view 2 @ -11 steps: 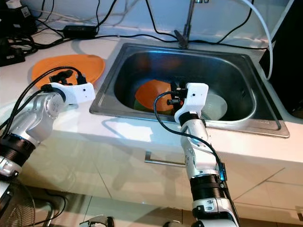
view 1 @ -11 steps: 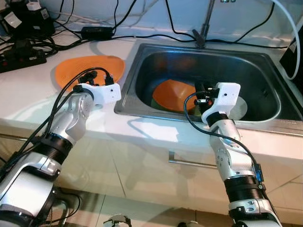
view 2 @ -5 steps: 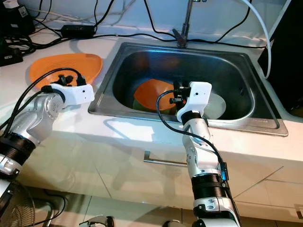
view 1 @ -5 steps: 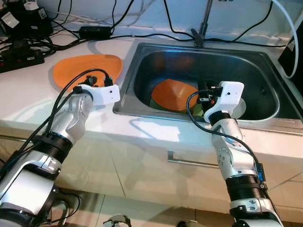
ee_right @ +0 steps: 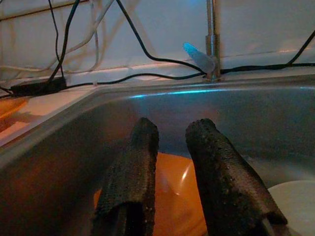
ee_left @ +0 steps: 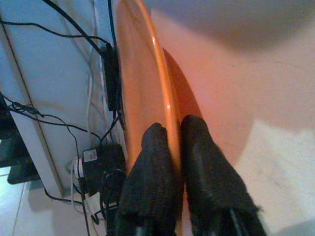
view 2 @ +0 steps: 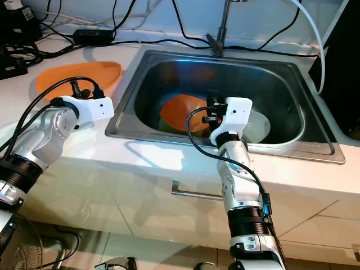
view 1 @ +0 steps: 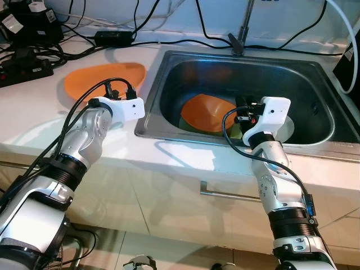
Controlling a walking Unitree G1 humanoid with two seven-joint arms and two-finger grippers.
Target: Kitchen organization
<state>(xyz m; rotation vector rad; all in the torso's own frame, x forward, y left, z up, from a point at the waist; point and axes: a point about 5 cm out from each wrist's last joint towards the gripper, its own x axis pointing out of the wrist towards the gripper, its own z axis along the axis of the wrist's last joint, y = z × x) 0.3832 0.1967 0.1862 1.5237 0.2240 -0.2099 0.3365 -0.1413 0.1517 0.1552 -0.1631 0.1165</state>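
An orange plate [view 1: 104, 77] lies on the white counter left of the sink. My left gripper [ee_left: 173, 129] is shut on its near rim, one finger [ee_left: 155, 162] on each face, and the plate looks tilted up at that edge. Inside the steel sink [view 1: 169, 134] lie a second orange plate [view 1: 207, 111], something green [view 1: 188, 122] under it, and a white dish [view 1: 286, 128]. My right gripper [ee_right: 172, 129] hovers over the sink's front part, above the orange plate there. Its fingers [ee_right: 132, 167] stand a little apart, open, with nothing between them.
A faucet [view 1: 243, 28] rises behind the sink. Black cables, a power adapter [view 1: 114, 37] and a power strip [view 1: 25, 61] crowd the back left of the counter. A white hose [view 1: 349, 34] and a dark appliance edge stand at the far right. A drawer handle [view 1: 228, 194] sits below the counter.
My left gripper has moved slightly with the plate's near rim, so the plate now looks thinner and more tilted. The right arm has shifted a little to the right over the sink.
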